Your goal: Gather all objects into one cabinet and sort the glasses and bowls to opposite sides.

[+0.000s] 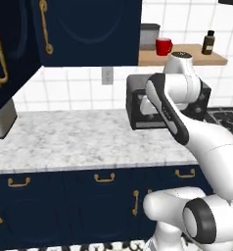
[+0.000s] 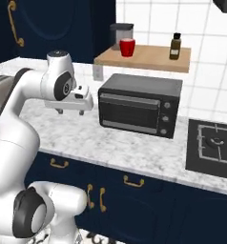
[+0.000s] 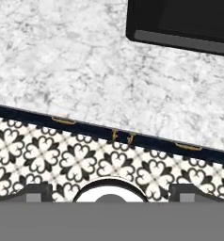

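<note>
Robot base and white arm sit closest to both base cameras. Arm rises over the marble counter (image 1: 74,139), hand pointing down above it, in front of the black toaster oven (image 2: 139,105).

Gripper (image 2: 70,112) hangs over the counter just left of the oven in the right base view. Fingers spread wide, nothing between them, touching nothing. Hand view shows the two dark fingertips (image 3: 36,192) well apart at the bottom, looking straight down on the counter edge, the patterned floor tiles (image 3: 62,160) and the navy base drawers (image 3: 123,136) with brass pulls. Oven's front corner is at top right of that view.

One red cup (image 1: 163,46) stands upright on the light wooden shelf (image 1: 187,58) above the oven, just beside a grey lidded canister (image 1: 149,37) on its left. Brown bottle (image 1: 208,42) is further right on the same shelf, apart from the cup. Cup is well away from the gripper.

Dark navy wall cabinet (image 1: 89,29) hangs to the left of the shelf, door with long curved brass handle (image 1: 46,27). Can't tell whether it's fully shut. Cabinet interior isn't visible.

Cooktop (image 2: 213,143) is set in the counter right of the oven. Metallic appliance (image 1: 2,120) sits at far left of the counter, partly cut off.
</note>
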{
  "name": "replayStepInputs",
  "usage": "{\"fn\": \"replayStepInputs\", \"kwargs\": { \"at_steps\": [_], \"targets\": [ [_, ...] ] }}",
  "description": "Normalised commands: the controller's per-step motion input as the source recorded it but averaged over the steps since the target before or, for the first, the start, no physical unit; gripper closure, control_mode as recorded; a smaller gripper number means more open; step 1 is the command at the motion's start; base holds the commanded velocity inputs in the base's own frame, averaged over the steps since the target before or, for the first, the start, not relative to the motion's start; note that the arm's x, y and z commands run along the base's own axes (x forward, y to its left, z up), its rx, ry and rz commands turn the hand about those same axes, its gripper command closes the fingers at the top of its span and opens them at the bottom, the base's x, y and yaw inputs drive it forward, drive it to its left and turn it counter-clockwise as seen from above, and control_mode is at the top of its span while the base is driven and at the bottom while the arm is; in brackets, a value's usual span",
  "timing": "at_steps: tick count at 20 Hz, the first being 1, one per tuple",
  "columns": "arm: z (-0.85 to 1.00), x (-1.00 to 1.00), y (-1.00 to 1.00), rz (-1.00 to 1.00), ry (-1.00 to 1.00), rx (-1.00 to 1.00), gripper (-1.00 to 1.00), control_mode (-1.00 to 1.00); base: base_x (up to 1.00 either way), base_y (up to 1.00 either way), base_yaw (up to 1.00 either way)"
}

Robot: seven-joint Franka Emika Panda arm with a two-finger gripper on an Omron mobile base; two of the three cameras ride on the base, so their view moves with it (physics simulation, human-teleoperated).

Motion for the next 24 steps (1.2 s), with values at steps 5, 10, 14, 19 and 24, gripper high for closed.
{"fn": "replayStepInputs", "kwargs": {
  "at_steps": [5,10,14,19,24],
  "targets": [
    [0.00,0.00,0.00,0.00,0.00,0.00,-1.00,1.00,0.66,-1.00,0.20],
    [0.00,0.00,0.00,0.00,0.00,0.00,-1.00,1.00,1.00,-0.67,0.01],
    [0.00,0.00,0.00,0.00,0.00,0.00,-1.00,1.00,1.00,-0.21,0.00],
    [0.00,0.00,0.00,0.00,0.00,0.00,-1.00,1.00,0.10,0.00,0.00],
    [0.00,0.00,0.00,0.00,0.00,0.00,-1.00,1.00,0.02,0.00,0.00]
  ]
}}
